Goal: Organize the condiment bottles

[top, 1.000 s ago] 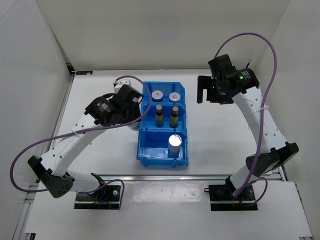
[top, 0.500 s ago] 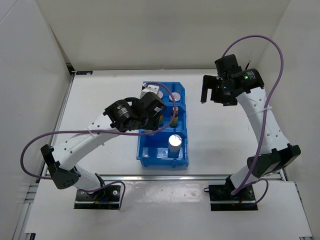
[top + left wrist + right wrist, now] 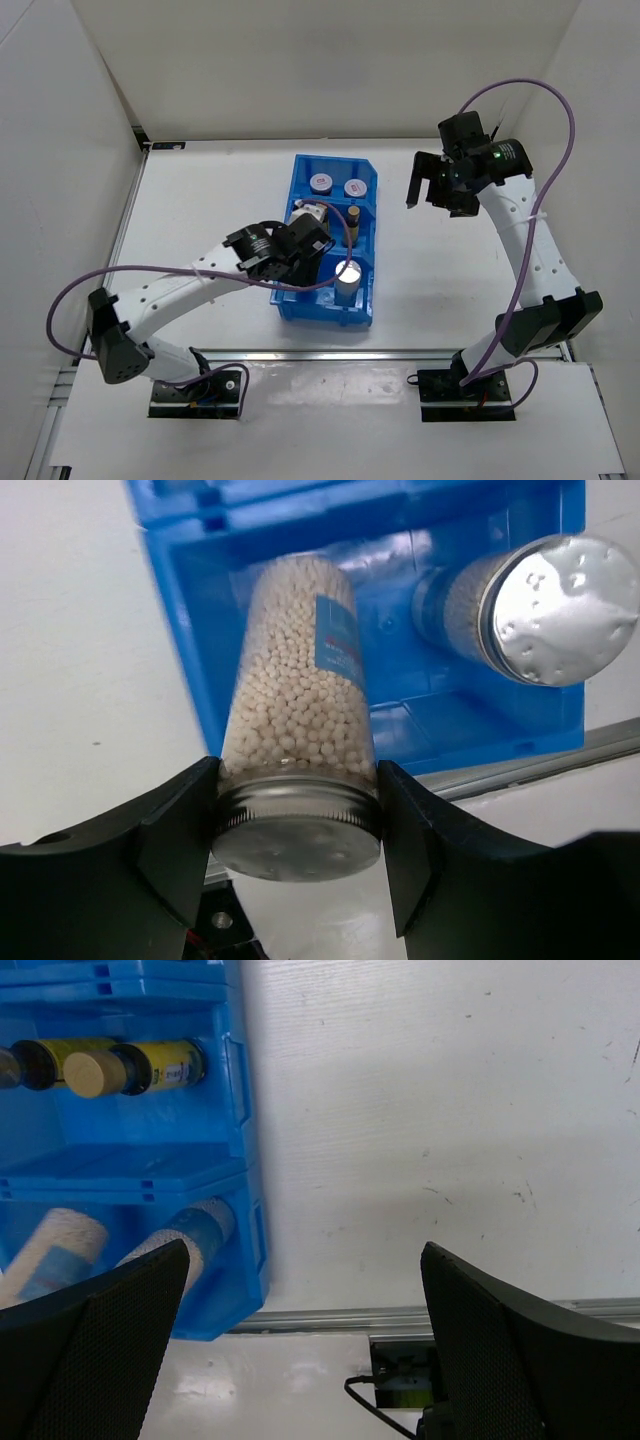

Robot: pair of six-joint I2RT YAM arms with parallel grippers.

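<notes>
Looked like a robotics lab test cell: white tabletop (image 3: 200,200) boxed in by plain white panels (image 3: 60,150), aluminium rail (image 3: 400,353) up front, left arm (image 3: 170,290) and right arm (image 3: 525,240) bolted down, purple cables (image 3: 520,84) looping loose.

The left arm (image 3: 165,290) and right arm (image 3: 522,238) share white links, black joints and looping purple cables (image 3: 50,320); a green light (image 3: 491,155) marks the right wrist; the fingers (image 3: 160,850) are finely textured matte black

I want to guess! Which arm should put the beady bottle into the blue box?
Left. The left gripper holds the bottle right over the bin; the right gripper is open, off to the side.
</notes>
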